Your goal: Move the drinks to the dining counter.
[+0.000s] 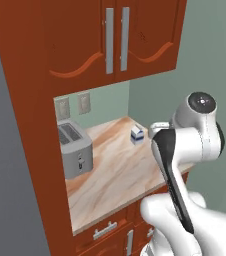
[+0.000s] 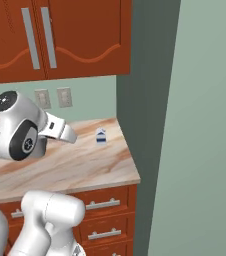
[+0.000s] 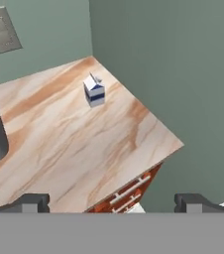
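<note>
Standing upright near the bench's (image 3: 59,149) back corner, the carton (image 3: 94,90) lies ahead of the wide-open, empty jaws, well apart.

The counter (image 1: 112,175) has a smooth, beige-brown marbled top with a matt look. The cabinets (image 1: 85,40) look like glossy red-brown wood with brushed metal handles (image 1: 109,40). The toaster (image 1: 75,149) looks like grey metal. The carton (image 3: 94,90) looks like smooth white-and-blue paperboard.

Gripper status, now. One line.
Gripper: open, jaws wide apart, holding nothing; the carton stands untouched on the counter.
</note>
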